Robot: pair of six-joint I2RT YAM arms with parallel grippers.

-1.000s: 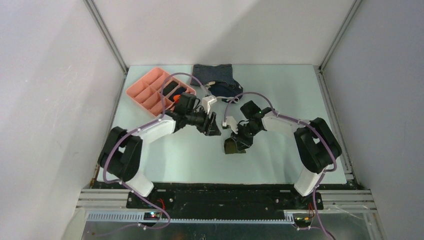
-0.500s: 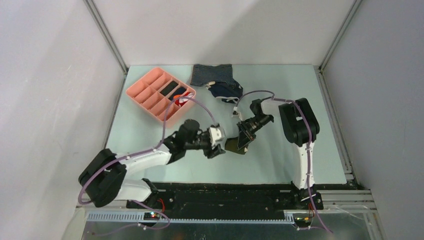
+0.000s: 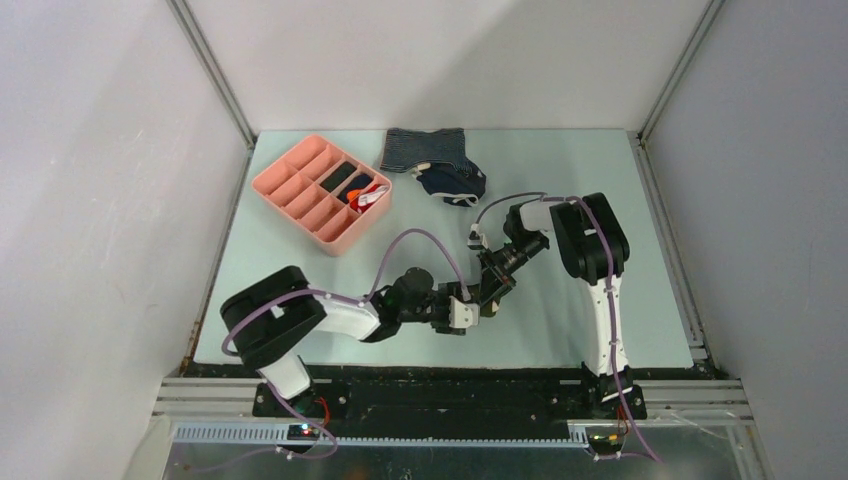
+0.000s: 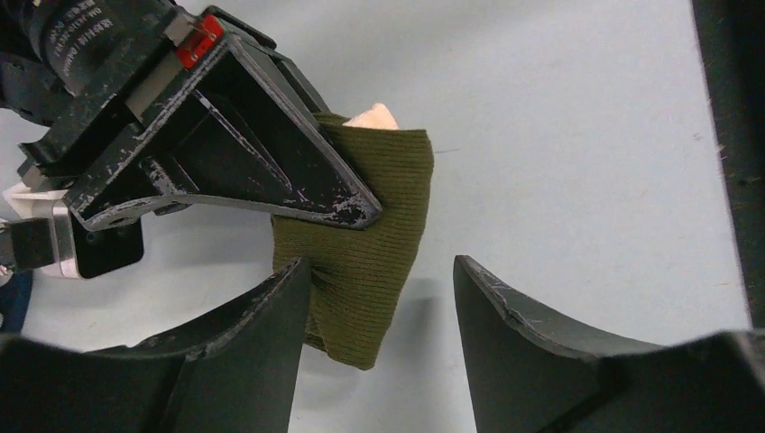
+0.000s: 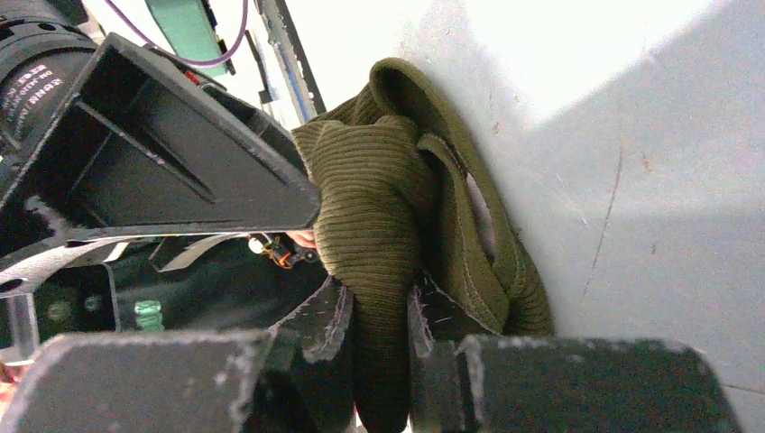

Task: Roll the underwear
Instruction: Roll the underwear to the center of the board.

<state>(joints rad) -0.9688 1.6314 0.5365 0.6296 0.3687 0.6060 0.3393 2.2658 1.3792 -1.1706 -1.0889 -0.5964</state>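
The underwear (image 5: 388, 180) is a small olive-green ribbed cloth, bunched in folds against the table. My right gripper (image 5: 379, 307) is shut on one fold of it. In the left wrist view the underwear (image 4: 379, 225) hangs from the right gripper's fingers (image 4: 271, 171) just above the table. My left gripper (image 4: 381, 264) is open around its lower end, the left finger (image 4: 271, 334) touching the cloth and the right finger apart from it. In the top view both grippers, left (image 3: 470, 306) and right (image 3: 489, 288), meet near the table's middle front and hide the cloth.
A pink divided tray (image 3: 300, 200) with small items stands at the back left. A blue-grey striped garment (image 3: 425, 148) and a navy white-trimmed garment (image 3: 450, 183) lie at the back centre. The table's dark front edge (image 4: 731, 135) is close by.
My left arm swung from beside the tray down to the near side and its gripper came up to the underwear. My right gripper turned in place, still holding the cloth.
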